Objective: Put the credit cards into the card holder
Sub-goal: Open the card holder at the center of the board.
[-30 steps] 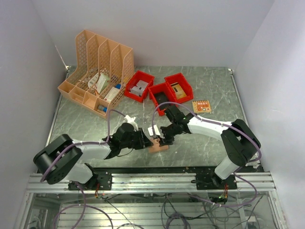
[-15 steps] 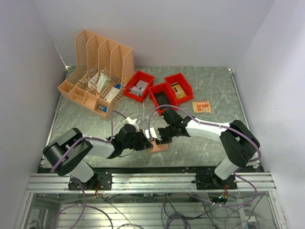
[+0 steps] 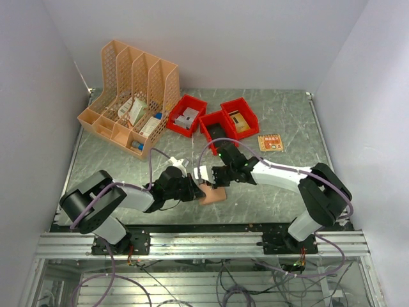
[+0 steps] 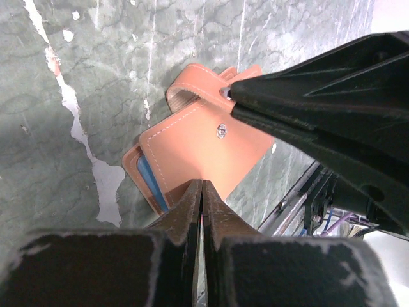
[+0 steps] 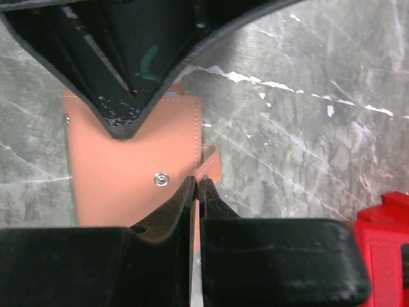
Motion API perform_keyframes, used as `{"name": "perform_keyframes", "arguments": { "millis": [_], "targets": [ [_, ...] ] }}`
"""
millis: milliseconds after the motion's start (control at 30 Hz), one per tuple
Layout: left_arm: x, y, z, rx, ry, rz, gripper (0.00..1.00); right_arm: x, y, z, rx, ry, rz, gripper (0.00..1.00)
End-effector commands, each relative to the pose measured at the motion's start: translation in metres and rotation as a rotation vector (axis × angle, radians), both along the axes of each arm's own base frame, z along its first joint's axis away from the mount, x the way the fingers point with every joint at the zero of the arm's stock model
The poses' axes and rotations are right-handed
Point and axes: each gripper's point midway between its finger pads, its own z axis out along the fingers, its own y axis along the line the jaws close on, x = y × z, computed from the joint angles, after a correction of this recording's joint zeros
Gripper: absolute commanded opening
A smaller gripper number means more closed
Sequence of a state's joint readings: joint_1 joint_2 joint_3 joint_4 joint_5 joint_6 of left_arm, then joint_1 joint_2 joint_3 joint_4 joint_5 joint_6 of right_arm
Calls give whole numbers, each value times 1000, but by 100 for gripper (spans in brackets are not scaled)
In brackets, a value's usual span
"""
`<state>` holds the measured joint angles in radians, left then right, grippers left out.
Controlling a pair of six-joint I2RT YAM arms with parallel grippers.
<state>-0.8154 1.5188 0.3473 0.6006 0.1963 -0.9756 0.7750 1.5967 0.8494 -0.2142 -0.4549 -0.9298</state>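
The card holder (image 3: 214, 194) lies on the tabletop (image 3: 268, 206) between the arms, a blue card (image 4: 147, 181) showing inside. The left hand (image 4: 202, 187) is pinched closed on its near edge, the right hand (image 5: 197, 184) on its flap edge. Done well, one hand should anchor the body while the other guides the flap without dragging it.

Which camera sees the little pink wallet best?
The left wrist view: the card holder fills the middle, its face and open edge clear. The right wrist view shows only part of it; the top view shows it tiny.
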Motion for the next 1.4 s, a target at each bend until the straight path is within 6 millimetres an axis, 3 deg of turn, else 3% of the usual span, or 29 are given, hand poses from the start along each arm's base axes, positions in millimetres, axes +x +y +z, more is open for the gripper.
{"name": "perform_keyframes", "arguments": {
  "millis": [0,133,300,400,500,600,633,700,733,833,1067,1367],
  "targets": [
    [-18,29,-45,168,61,-2,9,15,3,21,81,12,-91,0],
    [-9,24,-21,114,-9,12,14,21,1,38,169,134,-156,0],
    [11,24,40,49,-162,70,48,27,-3,59,266,240,-206,0],
    [15,31,61,50,-208,105,59,32,-8,73,324,282,-236,0],
    [16,37,71,39,-230,126,61,30,-15,80,342,282,-214,0],
    [13,39,67,37,-210,132,55,7,-13,75,333,304,-71,0],
    [12,39,66,31,-204,135,52,1,-13,71,318,300,-39,7],
    [10,39,62,18,-191,139,50,-4,-10,60,283,263,-19,37],
    [9,39,61,12,-187,141,50,-4,-7,56,274,239,-11,46],
    [9,40,61,1,-184,151,50,-6,0,45,238,193,17,57],
    [6,41,56,-32,-174,167,50,5,7,19,140,182,-22,54],
    [4,41,53,-49,-169,165,49,12,12,10,123,188,-75,43]
  ]
}}
